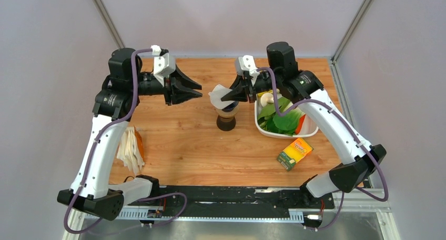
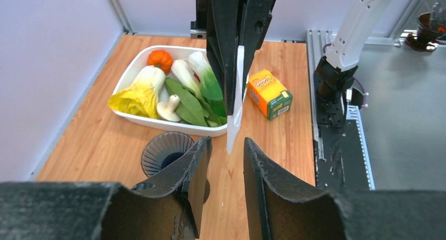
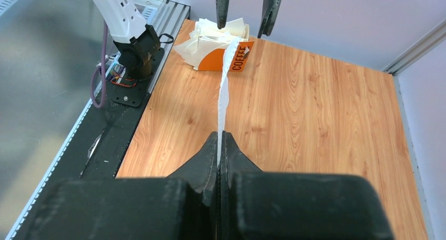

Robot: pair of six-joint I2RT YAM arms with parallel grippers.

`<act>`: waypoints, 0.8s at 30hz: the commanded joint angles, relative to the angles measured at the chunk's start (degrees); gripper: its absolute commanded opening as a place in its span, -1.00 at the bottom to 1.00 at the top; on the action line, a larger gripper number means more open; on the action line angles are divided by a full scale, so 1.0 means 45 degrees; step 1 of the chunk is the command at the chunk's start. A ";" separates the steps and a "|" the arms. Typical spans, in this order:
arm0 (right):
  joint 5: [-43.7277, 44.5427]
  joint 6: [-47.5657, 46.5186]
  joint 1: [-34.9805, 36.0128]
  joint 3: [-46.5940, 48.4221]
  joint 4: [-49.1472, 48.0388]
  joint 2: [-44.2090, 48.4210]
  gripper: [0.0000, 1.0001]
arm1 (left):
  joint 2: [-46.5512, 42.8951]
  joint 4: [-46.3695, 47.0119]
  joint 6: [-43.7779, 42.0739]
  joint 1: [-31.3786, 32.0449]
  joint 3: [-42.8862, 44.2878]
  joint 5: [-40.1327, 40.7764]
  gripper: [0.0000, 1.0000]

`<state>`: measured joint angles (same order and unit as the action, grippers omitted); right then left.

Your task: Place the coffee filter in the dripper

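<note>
Right gripper (image 1: 230, 97): fingers pressed together, pinching one edge of the coffee filter (image 1: 218, 95). The filter sticks out ahead of the fingertips and is edge-on in the right wrist view. The dripper (image 1: 226, 117) stands upright well below the fingertips. Filter and dripper do not touch. Left gripper (image 1: 195, 90): jaws spread, holding nothing, facing the filter from close by.

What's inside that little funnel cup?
Nothing visible: the dripper shows bare ribbed walls. Its near part hides behind the left claw; the coffee filter hangs in the right claw.

Lab enclosure: grey panels (image 1: 231, 19), aluminium posts (image 1: 108, 19).
</note>
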<state>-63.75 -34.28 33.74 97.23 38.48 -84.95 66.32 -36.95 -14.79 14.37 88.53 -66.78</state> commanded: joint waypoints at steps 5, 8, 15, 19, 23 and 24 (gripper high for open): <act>-0.0352 -0.0832 0.0440 -0.0321 -0.0476 0.0636 -1.00 | 0.0001 0.0583 -0.0171 0.0513 -0.0123 -0.1439 -0.27; -0.0269 -0.0716 0.0543 -0.0239 -0.0470 0.0635 -1.00 | -0.0081 0.0524 -0.0359 0.0565 -0.0439 -0.1621 -0.26; -0.0273 -0.0653 0.0608 -0.0278 -0.0478 0.0693 -1.00 | 0.0031 0.0400 -0.0444 0.0599 -0.0445 -0.1774 -0.29; -0.0286 -0.0663 0.0652 -0.0252 -0.0457 0.0675 -1.00 | 0.0038 0.0442 -0.0398 0.0631 -0.0425 -0.1775 -0.30; -0.0297 -0.0702 0.0752 -0.0216 -0.0455 0.0632 -1.00 | 0.0053 0.0532 -0.0210 0.0680 -0.0399 -0.1722 -0.29; -0.0313 -0.0702 0.0773 -0.0197 -0.0454 0.0617 -1.00 | 0.0059 0.0544 -0.0171 0.0690 -0.0398 -0.1707 -0.29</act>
<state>-63.48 -35.92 36.51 95.92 38.28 -83.88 66.65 -36.12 -15.16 17.04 86.24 -72.29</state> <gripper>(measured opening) 0.004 0.354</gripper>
